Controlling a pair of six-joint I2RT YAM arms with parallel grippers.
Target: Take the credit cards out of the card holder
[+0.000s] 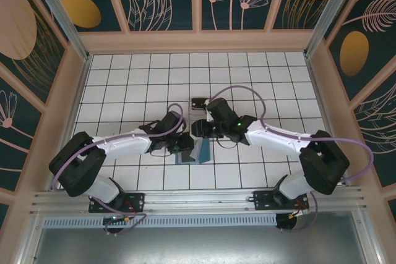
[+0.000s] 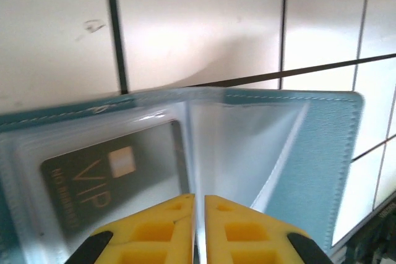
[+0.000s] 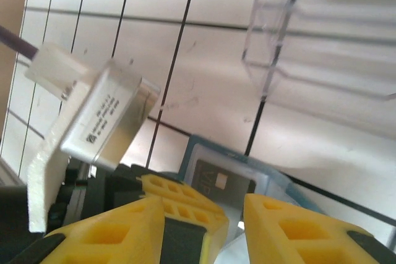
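Note:
The teal card holder [image 1: 199,151] lies open on the tiles at mid-table, its cover [image 2: 322,165] spread flat with clear inner sleeves. A dark credit card [image 2: 99,180] marked VIP sits inside the left sleeve and shows again between my right fingers [image 3: 219,180]. My left gripper [image 2: 199,205] is shut on the upright clear sleeve at the card holder's fold. My right gripper [image 3: 204,208] hangs just above the card holder, open, with nothing between its yellow fingers [image 3: 291,227]. In the top view, the left gripper [image 1: 184,144] and right gripper [image 1: 199,130] meet over the card holder.
A clear plastic box [image 1: 198,104] stands one tile behind the card holder, its wall [image 3: 309,29] close to my right gripper. The left wrist's camera housing [image 3: 93,122] sits beside my right fingers. White tiled floor [image 1: 136,78] spreads on all sides inside the walls.

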